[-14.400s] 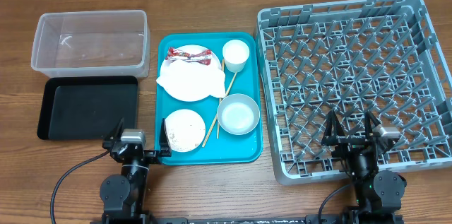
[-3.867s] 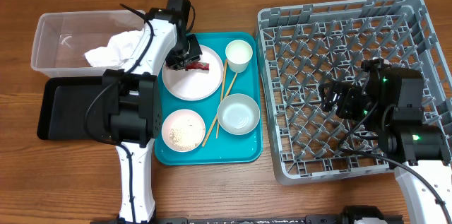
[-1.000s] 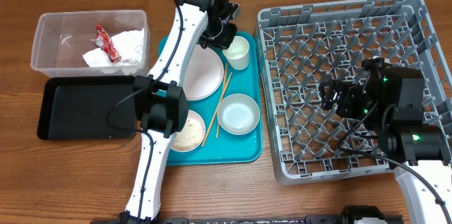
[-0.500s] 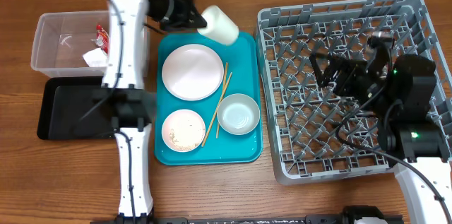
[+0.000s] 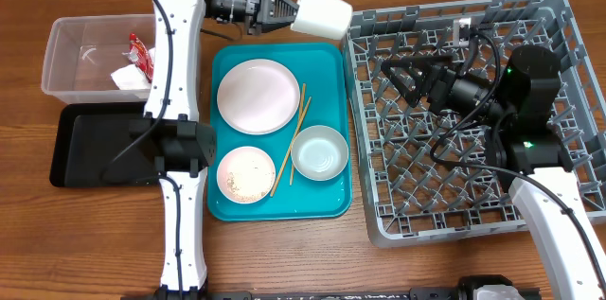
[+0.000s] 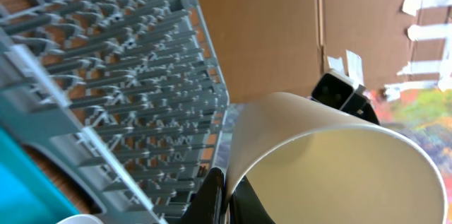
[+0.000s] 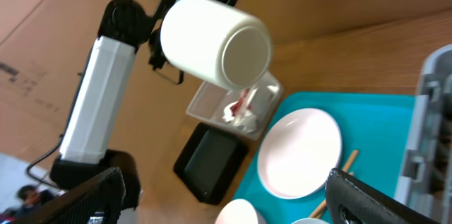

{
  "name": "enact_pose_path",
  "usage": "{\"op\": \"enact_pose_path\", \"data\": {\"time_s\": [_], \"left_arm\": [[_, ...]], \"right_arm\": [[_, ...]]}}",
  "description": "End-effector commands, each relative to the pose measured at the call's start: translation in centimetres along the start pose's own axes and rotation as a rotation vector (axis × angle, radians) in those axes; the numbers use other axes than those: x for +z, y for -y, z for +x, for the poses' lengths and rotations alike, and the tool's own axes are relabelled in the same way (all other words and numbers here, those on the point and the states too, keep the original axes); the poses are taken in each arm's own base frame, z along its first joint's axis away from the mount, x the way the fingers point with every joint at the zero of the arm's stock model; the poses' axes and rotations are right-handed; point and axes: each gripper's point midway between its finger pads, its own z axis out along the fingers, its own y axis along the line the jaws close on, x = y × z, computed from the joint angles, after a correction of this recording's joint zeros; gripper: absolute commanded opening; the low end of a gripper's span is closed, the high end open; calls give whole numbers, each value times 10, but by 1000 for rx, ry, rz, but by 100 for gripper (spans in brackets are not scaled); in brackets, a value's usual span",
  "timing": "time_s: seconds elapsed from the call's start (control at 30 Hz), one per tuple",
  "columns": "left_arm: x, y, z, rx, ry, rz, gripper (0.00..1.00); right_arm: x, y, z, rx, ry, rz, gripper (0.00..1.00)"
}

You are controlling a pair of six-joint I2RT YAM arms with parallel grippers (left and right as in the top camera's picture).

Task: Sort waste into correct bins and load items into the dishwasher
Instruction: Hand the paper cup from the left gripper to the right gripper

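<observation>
White cup [image 5: 320, 9] is hanging sideways by the far-left corner of the grey rack [image 5: 454, 230]. Larger plate [image 5: 258, 97], smaller plate [image 5: 245, 173], bowl [image 5: 318, 151] and chopsticks [image 5: 292, 149] are lying at the middle of the tabletop [image 5: 284, 262]. Napkin [image 5: 128, 75] and wrapper [image 5: 138, 52] are sitting in the clear tub [image 5: 66, 26], far-left corner.

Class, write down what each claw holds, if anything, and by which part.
Left claw: the white cup, pinched at its rim, held sideways above the table. Right claw: open, holding nothing.

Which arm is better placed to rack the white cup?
Right, probably: the left tool grips the round white cup beside a corner of the grey plastic pegged rack. The right tool is open and empty over the rack.
</observation>
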Motion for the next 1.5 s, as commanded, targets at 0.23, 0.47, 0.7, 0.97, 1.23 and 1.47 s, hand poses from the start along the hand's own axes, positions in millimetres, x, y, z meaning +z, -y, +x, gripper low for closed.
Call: {"op": "enact_pose_path", "data": {"time_s": [0.23,0.47,0.7,0.97,1.23,1.47], "left_arm": [[-5,78,17,138,11,-14,4],[-11,96,23,157,33,-86,4],[-21,120,34,236,66,-176,4],[-24,96,47,170,37,-292,4],[0,81,60,74,-50,-27,4],[5,59,66,4,-70,1,4]], "right_arm": [[-2,-19,-2,-15,-21,-67,93],[-2,-19,0,-9,-28,-70,93],[-2,-18,2,4,-38,-69,93],[-2,-19,3,-2,-41,-75,93],[5,-24,7,-29,-55,-94,96],[15,-47,5,-134,-50,-185,97]]}}
